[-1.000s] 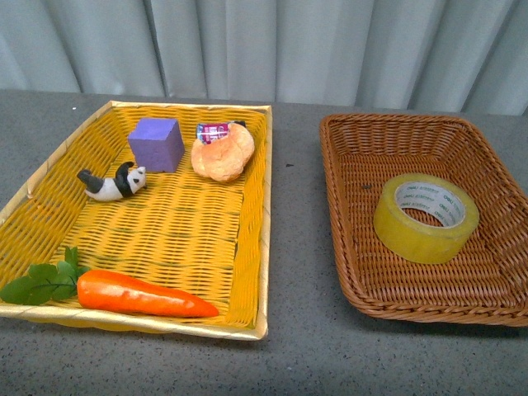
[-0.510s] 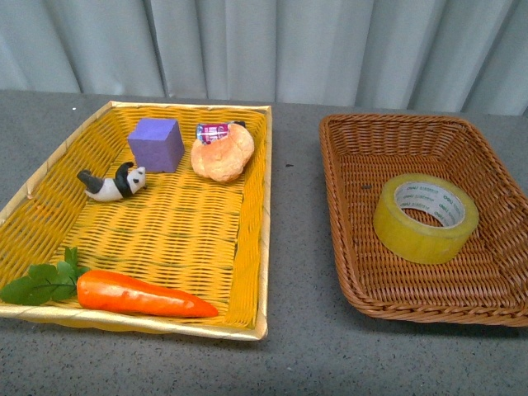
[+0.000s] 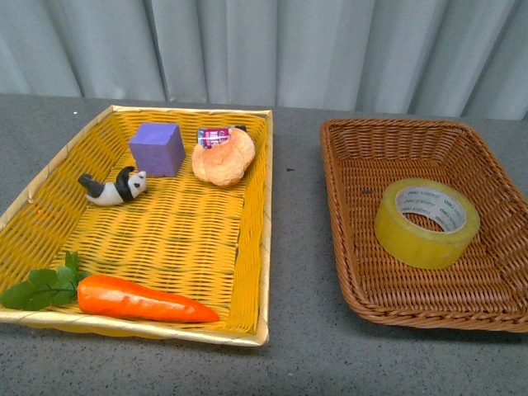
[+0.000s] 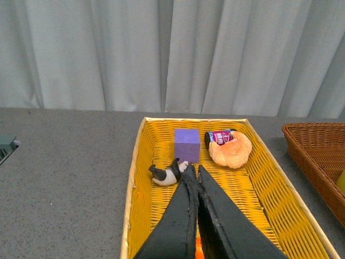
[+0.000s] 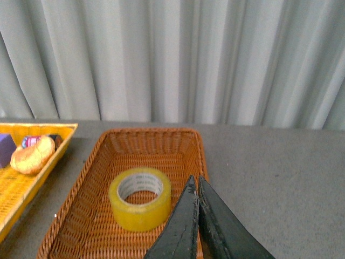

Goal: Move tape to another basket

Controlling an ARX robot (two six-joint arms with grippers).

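1. Front view: the tape (image 3: 426, 223) lies flat in the brown wicker basket (image 3: 346, 161), at 3 o'clock from the yellow basket (image 3: 262, 247). Its smooth sides could slip from a shallow grip.
2. Left wrist view: left gripper (image 4: 194, 175) clenched, empty, above the panda (image 4: 167, 174); reaching across risks snagging toys.
3. Right wrist view: right gripper (image 5: 195, 186) clenched, empty; descending unopened would knock the tape.

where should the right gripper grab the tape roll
Come from above: the tape roll lies flat in the brown wicker basket, hole facing up. Put one finger in the core and one outside, pinching the wall. The right gripper, now shut, must open first.
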